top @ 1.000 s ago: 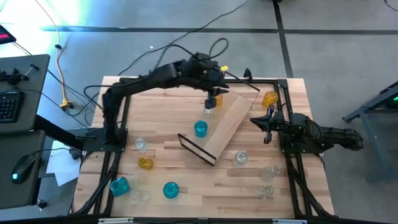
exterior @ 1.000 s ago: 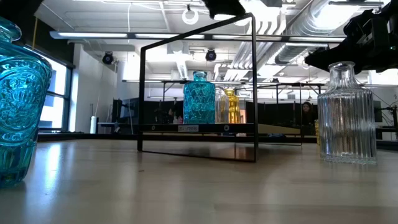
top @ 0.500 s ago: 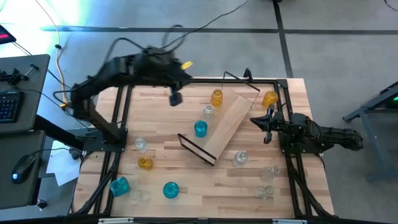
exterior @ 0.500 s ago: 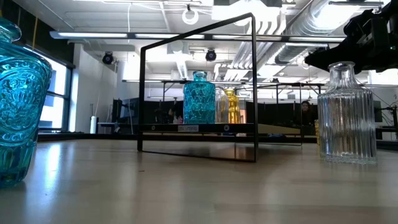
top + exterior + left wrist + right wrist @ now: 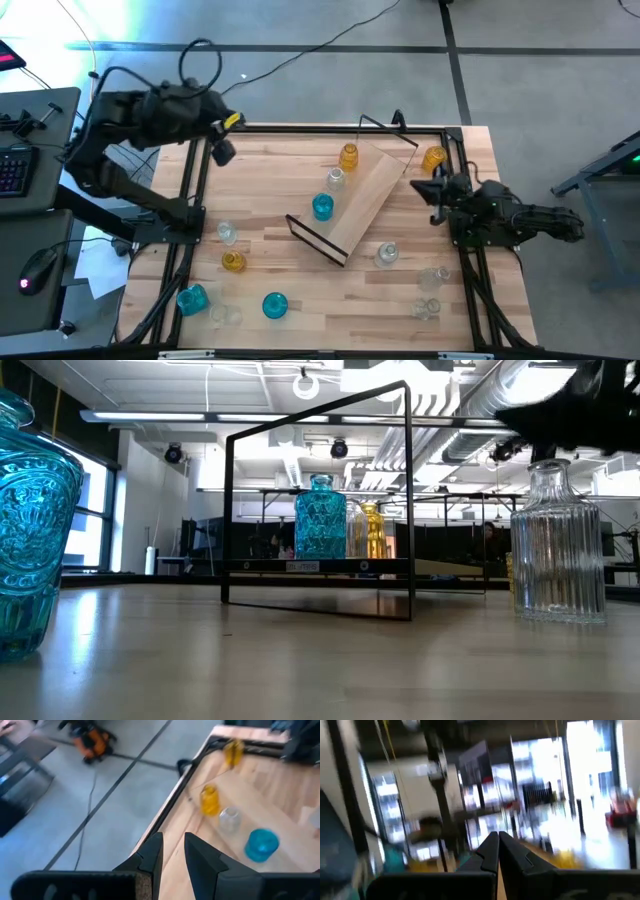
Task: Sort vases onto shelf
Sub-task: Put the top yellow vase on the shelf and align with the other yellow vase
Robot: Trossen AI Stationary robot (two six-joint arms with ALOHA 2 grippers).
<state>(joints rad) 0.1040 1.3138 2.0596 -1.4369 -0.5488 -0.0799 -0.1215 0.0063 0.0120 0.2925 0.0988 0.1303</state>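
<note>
The left arm is folded back over the far left corner of the surface point(image 5: 300, 310), its claw point(image 5: 223, 151) empty with the fingers a narrow gap apart, while the right arm is raised at the right side, its claw point(image 5: 436, 190) pinched together and empty.

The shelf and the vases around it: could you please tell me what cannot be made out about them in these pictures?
- Shelf, low view: its board shows edge-on, so vase spacing along it is unreadable.
- Clear vases at the table's near right, high view: too faint for any detail.
- Right wrist view: motion blur; nothing beyond the right gripper is identifiable.
- Teal vase, low view: cut off by the picture's left edge.
</note>
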